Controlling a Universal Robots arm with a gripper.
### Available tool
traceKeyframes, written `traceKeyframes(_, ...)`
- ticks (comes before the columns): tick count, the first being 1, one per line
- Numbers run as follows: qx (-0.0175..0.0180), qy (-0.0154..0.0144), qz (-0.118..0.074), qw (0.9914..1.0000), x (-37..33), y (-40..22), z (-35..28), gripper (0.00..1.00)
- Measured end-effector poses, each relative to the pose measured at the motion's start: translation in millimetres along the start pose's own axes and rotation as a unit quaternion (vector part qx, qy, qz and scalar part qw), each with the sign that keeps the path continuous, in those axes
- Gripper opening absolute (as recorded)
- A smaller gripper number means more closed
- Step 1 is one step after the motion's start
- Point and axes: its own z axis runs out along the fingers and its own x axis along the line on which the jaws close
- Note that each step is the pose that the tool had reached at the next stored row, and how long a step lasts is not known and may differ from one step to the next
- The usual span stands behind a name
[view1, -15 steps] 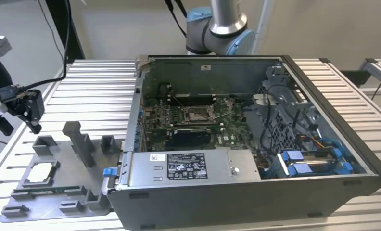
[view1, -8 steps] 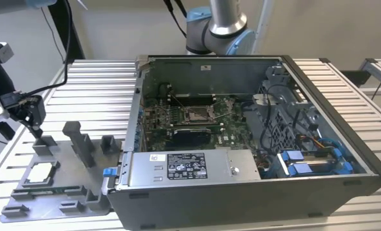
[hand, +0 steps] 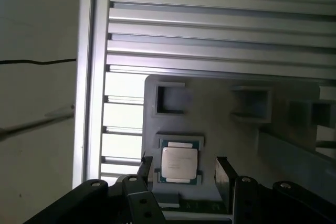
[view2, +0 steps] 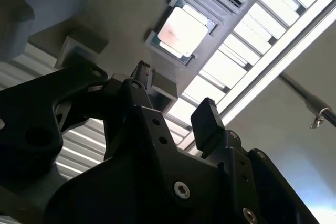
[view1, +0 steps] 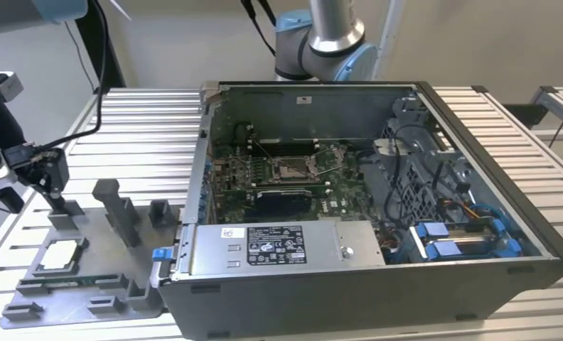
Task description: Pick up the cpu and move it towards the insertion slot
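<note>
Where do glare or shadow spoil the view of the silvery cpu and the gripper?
Second wrist view: glare whitens the small square silvery cpu, and the open black gripper is a dark silhouette; first wrist view: the ribbed aluminium table beside the cpu is overexposed; exterior view: the silver-framed insertion slot lies in dimmer light.

No print is legible here. A black label (view1: 262,245) with white lines and small symbols sits on the grey power supply (view1: 357,241), along the near edge of the computer case (view1: 509,213) in the exterior view; the print is too small to read. A small white sticker (view1: 306,99) on the case's far wall is just as illegible. The cpu (hand: 179,162), outside the case, shows faint marks that cannot be read.
</note>
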Motion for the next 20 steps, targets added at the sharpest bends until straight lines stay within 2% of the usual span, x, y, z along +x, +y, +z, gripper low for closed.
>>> traceKeyframes(13,0.0076,0.0002,0.0,0.99997,1.4,-3.7,16.0,1.0)
traceKeyframes(20,0.0096,0.0002,0.001,0.99995,1.5,-3.8,22.3,1.0)
